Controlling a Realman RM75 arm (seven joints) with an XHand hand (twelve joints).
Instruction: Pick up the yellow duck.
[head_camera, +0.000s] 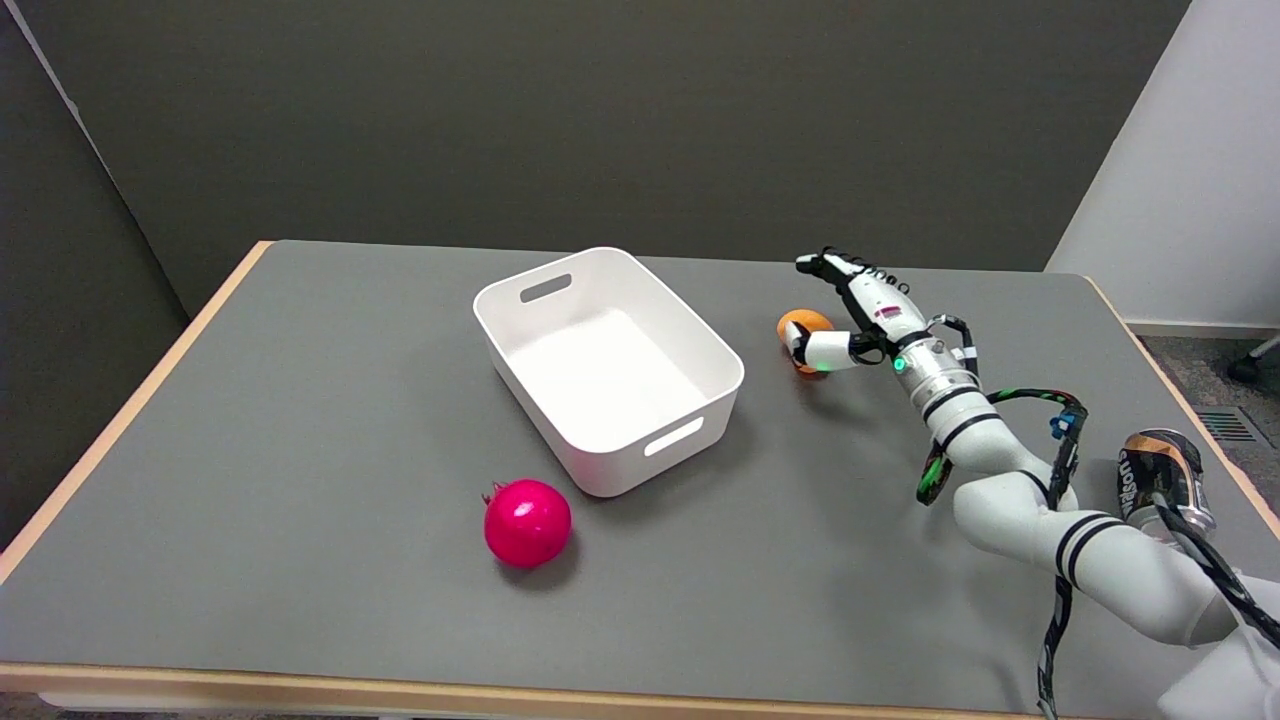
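Nearest the camera, one magenta pomegranate (527, 522) sits on the grey table (300, 400), just in front of one white bin (607, 367) with handle slots; the bin holds nothing. One drinks can (1165, 482) lies at the right edge beside my right arm. One orange-yellow duck (802, 326) rests on the table right of the bin. My right hand (850, 315) is at the duck, thumb against it, other fingers stretched above; I cannot tell if I grip it.
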